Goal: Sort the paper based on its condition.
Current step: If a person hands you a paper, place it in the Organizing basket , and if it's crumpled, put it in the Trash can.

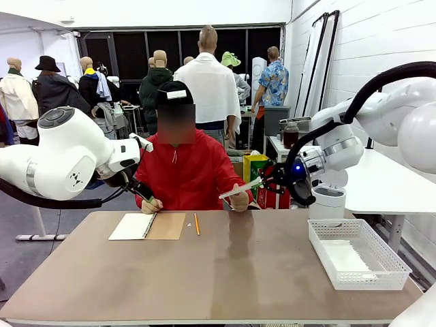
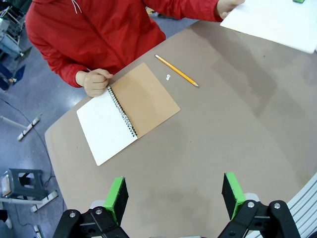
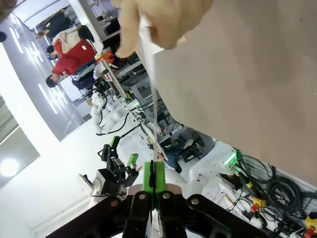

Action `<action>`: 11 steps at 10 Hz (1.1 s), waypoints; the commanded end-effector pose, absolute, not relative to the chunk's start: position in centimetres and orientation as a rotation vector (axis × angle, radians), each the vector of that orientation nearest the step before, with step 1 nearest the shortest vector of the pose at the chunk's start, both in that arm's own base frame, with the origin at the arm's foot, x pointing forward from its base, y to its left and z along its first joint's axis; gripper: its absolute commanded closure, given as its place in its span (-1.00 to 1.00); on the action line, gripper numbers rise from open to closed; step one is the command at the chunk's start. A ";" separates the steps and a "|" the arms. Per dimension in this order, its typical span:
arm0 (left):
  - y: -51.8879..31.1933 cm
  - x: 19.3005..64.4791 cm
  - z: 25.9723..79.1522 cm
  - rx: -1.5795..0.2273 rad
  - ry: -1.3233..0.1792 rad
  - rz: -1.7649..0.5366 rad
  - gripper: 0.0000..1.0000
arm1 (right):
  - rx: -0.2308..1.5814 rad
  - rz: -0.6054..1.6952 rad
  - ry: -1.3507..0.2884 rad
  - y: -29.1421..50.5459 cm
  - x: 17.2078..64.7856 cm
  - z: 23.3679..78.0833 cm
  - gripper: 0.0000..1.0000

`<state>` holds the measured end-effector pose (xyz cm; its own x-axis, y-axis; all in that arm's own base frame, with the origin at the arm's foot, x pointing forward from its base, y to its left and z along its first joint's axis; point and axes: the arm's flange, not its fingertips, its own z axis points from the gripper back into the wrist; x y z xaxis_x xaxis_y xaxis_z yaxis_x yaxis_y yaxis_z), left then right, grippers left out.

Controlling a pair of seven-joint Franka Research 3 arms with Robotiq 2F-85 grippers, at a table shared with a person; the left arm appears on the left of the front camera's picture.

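While right pincer [image 3: 154, 171] grips paper [image 2: 277, 22], brown table [image 1: 225, 272]

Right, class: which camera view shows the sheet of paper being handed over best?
The left wrist view: the paper shows its broad, smooth white face, partly cropped. The front view gives a thin sliver between the person's hand and the right gripper; the right wrist view, an edge-on line pinched in its jaws.

Front view across the bench [image 1: 225, 272], left wrist looking down on it beyond the left hand [image 2: 175, 192], right wrist close along the paper [image 3: 155, 119].
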<state>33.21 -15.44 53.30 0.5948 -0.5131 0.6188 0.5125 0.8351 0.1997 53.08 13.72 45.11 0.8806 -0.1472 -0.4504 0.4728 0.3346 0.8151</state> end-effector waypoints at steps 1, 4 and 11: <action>-15.5 33.2 53.3 0.004 -0.718 -0.596 -1.00 | 1.155 -0.341 0.259 11.5 52.9 46.5 1.00; -15.5 33.2 53.3 0.004 -0.718 -0.596 -1.00 | 0.974 -0.186 0.065 6.6 52.0 48.7 1.00; -15.5 33.2 53.3 0.004 -0.718 -0.596 -1.00 | 0.773 -0.085 -0.037 1.5 50.7 50.6 1.00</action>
